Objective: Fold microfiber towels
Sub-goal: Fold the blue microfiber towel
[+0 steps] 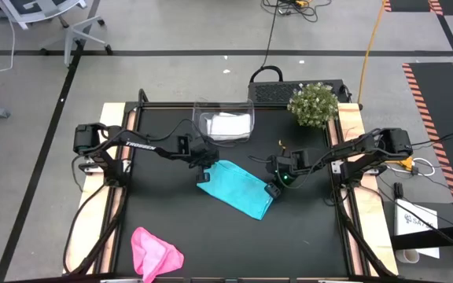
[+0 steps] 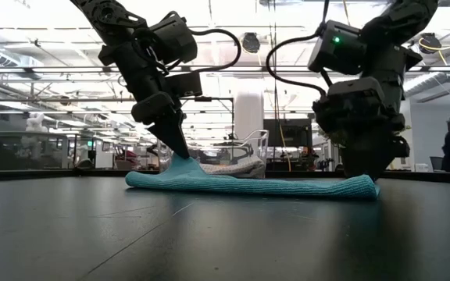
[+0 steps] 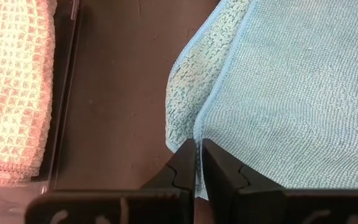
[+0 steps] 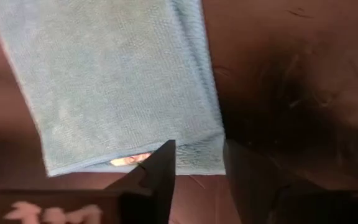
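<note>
The teal towel (image 1: 238,189) lies flat near the table's centre, folded over so two layers show along one edge, its long side running from 10 toward 4 o'clock. The left gripper (image 1: 205,167) reaches in from 9 o'clock, tilted down at the towel's 10 o'clock corner, fingers pinched together on the towel's hem and lifting that corner slightly off the mat. The right gripper (image 1: 274,189) comes in from 3 o'clock and stands upright at the towel's 3 o'clock end, fingers apart astride the edge, holding nothing. The pink towel (image 1: 155,253) sits crumpled at the table's 7 o'clock corner, well apart. The white towel (image 1: 228,126) rests inside the clear tub (image 1: 246,108) at 12 o'clock. White lettering on the left arm reads TROSSEN
</note>
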{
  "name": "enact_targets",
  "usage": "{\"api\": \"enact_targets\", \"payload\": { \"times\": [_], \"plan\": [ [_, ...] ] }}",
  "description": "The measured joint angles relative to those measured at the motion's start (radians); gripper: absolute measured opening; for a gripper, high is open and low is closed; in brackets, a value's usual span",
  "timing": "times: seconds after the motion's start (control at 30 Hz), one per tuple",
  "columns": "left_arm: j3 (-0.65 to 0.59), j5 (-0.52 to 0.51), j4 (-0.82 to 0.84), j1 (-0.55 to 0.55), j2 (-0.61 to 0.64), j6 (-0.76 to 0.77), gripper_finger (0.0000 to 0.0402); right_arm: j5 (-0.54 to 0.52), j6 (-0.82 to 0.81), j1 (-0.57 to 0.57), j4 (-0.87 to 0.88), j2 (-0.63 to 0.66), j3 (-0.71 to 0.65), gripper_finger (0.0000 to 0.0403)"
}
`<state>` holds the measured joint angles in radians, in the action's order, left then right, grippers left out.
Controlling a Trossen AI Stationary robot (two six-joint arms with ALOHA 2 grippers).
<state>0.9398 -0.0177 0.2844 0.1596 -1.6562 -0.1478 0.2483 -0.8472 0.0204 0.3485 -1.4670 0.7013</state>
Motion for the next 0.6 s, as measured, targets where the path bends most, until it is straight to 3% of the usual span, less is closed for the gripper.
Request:
{"api": "enact_targets", "payload": {
  "times": [0.2,0.6],
  "plan": [
    [0.0,0.0,0.0,0.0,0.0,0.004,0.0031,-0.004,-0.006,0.014,-0.043,0.001,-0.017,0.0156],
    [0.0,0.0,0.002,0.0,0.0,0.022,0.0031,-0.004,0.02,0.056,-0.093,0.0,-0.022,0.0149]
  ]
}}
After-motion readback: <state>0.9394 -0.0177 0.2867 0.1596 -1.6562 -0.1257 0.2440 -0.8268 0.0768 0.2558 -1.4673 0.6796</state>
